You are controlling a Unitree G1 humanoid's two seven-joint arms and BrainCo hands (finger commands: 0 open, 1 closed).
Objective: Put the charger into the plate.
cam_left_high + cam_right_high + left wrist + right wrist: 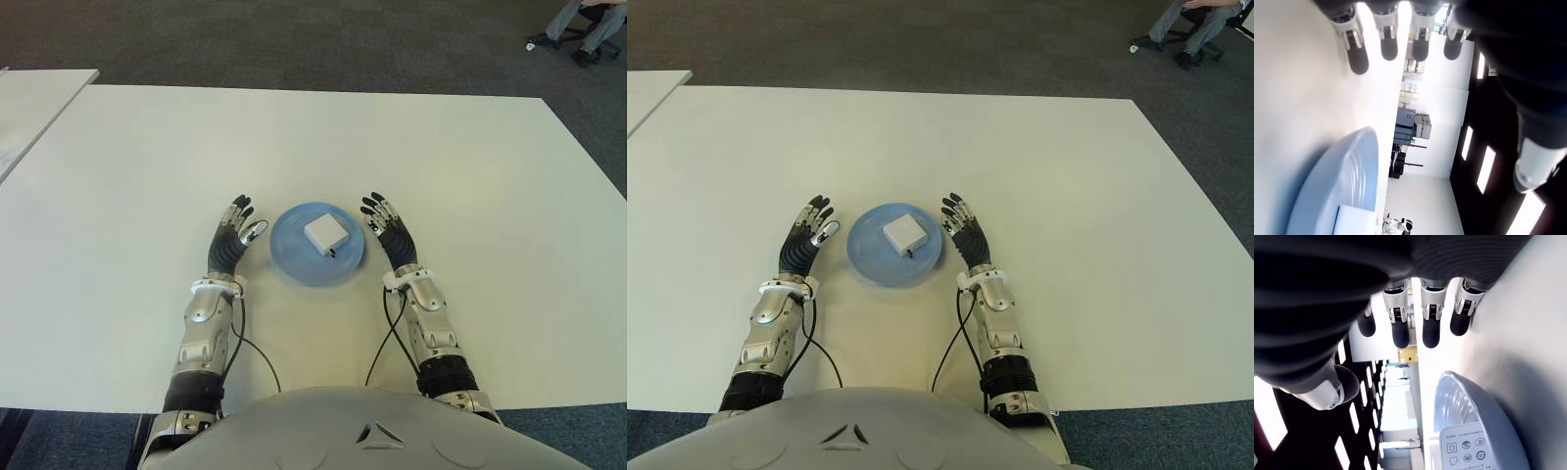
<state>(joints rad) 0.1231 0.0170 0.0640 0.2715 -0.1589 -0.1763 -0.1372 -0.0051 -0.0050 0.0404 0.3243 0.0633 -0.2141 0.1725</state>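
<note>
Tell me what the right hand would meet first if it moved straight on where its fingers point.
Probably nothing: the right hand points away from the robot beside the blue plate holding the charger; only bare white table lies ahead.

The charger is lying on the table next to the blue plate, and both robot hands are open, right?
Not quite. The charger lies in the plate, not beside it, as the left eye view shows. The left hand and right hand are indeed open.

My left hand (235,235) and right hand (389,233) have black ribbed palms and black-tipped fingers with silver joints. My forearms are silver-grey with black cuffs. A thin black cable runs along each, and my torso is smooth grey.
</note>
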